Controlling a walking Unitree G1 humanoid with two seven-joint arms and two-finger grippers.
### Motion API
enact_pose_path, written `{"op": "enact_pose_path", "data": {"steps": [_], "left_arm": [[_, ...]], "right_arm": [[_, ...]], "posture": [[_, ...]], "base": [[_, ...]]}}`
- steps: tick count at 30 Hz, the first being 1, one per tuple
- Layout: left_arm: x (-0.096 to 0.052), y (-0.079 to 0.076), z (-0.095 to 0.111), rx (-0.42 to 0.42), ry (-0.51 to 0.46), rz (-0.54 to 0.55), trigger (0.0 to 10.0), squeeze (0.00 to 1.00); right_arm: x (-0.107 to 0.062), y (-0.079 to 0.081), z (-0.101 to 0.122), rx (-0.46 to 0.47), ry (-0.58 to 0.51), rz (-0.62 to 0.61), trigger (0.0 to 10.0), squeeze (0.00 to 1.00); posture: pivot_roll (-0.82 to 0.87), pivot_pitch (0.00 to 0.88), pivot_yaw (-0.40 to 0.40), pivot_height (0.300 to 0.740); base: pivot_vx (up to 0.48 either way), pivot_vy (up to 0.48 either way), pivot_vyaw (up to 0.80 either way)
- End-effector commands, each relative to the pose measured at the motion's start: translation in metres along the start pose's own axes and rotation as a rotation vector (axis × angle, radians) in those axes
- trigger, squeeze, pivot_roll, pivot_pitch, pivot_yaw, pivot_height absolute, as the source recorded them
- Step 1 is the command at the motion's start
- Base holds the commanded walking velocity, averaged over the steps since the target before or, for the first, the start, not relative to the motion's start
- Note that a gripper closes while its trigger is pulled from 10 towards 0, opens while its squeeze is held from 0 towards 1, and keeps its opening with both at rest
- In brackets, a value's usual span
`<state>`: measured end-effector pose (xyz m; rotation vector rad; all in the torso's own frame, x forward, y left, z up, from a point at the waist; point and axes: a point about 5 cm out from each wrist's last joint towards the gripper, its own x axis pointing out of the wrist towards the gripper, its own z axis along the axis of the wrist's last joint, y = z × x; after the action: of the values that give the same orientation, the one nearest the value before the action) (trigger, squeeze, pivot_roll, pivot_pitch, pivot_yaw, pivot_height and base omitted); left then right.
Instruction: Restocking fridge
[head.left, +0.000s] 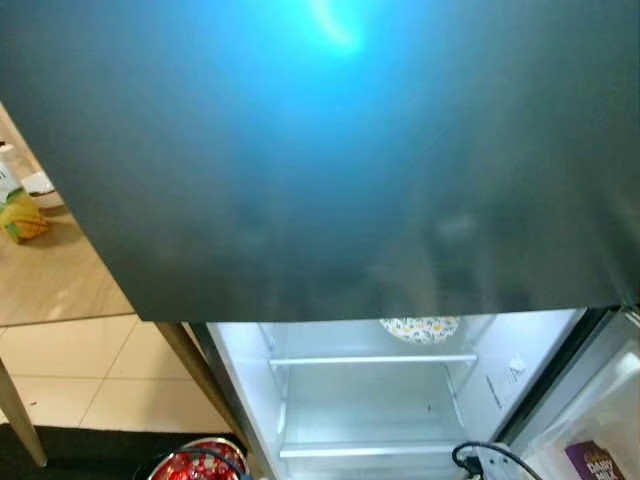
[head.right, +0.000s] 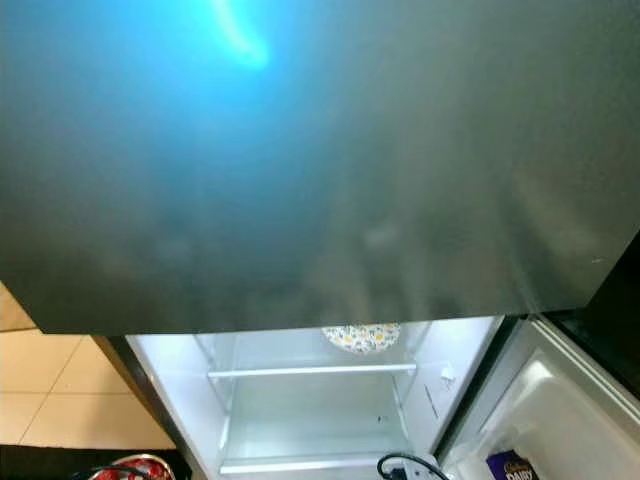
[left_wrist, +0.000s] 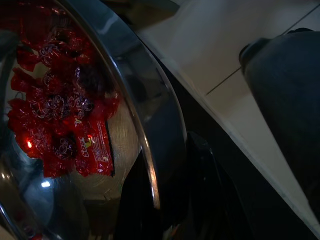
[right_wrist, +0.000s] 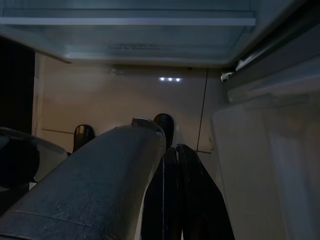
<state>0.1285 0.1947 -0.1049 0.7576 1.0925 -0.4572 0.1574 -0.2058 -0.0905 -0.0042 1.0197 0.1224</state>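
Below the dark upper door (head.left: 330, 150), the fridge compartment (head.left: 370, 400) is being lit, a flower-patterned dish on its upper shelf. A steel bowl (left_wrist: 150, 130) of red sweets (left_wrist: 60, 115) is being clamped by the left pincer (left_wrist: 200, 200); the right pincer (right_wrist: 182, 200) is being held together.

Glossy dark fridge door (head.left: 320, 150); shiny metal bowl (left_wrist: 150, 125) of crinkly foil-wrapped sweets (left_wrist: 60, 105)

Left hand: your finger (left_wrist: 200, 185) lies dark against the outside of the steel bowl's (left_wrist: 150, 125) rim; whether it grips, you cannot tell.
Right hand (right_wrist: 175, 195): your two black fingers are pressed together, holding nothing.
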Motion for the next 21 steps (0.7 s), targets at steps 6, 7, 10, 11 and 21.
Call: {"op": "enact_pose_path", "data": {"steps": [6,7,10,11,21], "left_arm": [[0.000,0.001,0.002,0.007,-0.007,-0.002,10.0,0.00],[0.000,0.001,0.002,0.007,-0.007,-0.002,10.0,0.00],[0.000,0.000,0.003,0.006,-0.013,-0.010,10.0,0.00],[0.000,0.000,0.003,0.005,-0.015,-0.014,10.0,0.00],[0.000,0.002,-0.001,0.024,0.004,0.010,10.0,0.00]], "right_arm": [[0.002,0.003,0.012,-0.033,-0.034,0.022,10.0,0.00],[0.002,0.003,0.012,-0.033,-0.034,0.022,10.0,0.00],[0.002,0.003,0.011,-0.033,-0.029,0.020,10.0,0.00],[0.002,0.003,0.010,-0.032,-0.026,0.018,10.0,0.00],[-0.002,-0.001,-0.011,-0.022,0.030,0.004,10.0,0.00]], "posture": [[-0.10,0.000,0.031,0.740],[-0.10,0.000,0.031,0.740],[-0.10,0.000,0.031,0.740],[-0.10,0.000,0.031,0.740],[-0.10,0.000,0.029,0.740]], "base": [[0.000,0.000,0.00],[0.000,0.000,0.00],[0.000,0.000,0.00],[0.000,0.000,0.00],[0.000,-0.288,0.00]]}}
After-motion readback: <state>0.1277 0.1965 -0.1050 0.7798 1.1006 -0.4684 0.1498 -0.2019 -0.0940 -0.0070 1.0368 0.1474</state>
